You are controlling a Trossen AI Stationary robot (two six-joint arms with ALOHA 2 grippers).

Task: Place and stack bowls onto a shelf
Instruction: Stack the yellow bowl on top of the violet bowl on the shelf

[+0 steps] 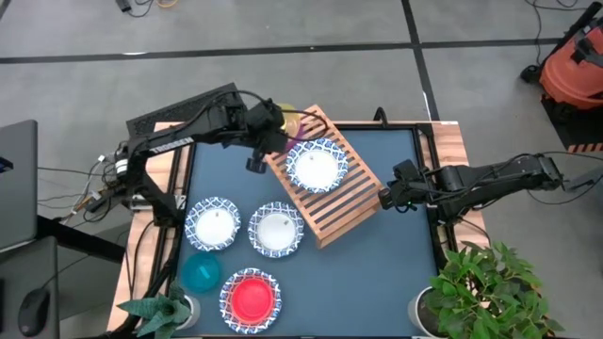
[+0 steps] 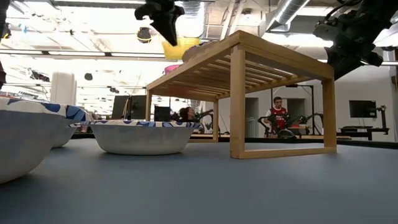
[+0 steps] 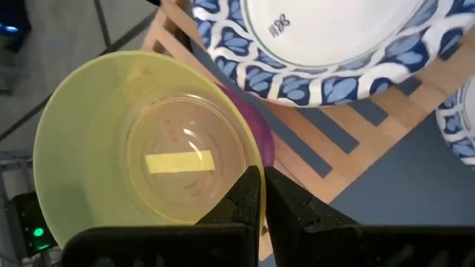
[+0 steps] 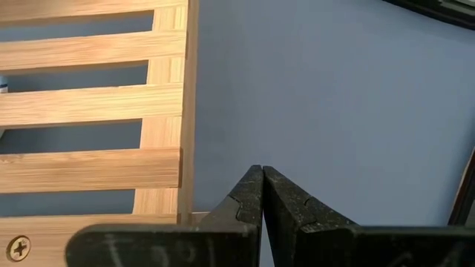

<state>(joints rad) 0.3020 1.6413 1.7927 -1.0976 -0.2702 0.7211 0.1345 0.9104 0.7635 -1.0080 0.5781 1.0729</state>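
My left fingers (image 3: 261, 194) pinched shut on yellow bowl's rim, to nest it in purple bowl (image 3: 256, 137) on shelf (image 1: 325, 193) to save room. Right fingers (image 4: 261, 194) shut, empty, near shelf edge.

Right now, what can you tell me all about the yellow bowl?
The yellow bowl is see-through plastic with a small yellow label flat on its bottom. It is held above a purple bowl whose edge peeks out beside it, at the far left corner of the wooden shelf. The left claw is shut on its rim. A blue-patterned white dish sits nearby on the slats.
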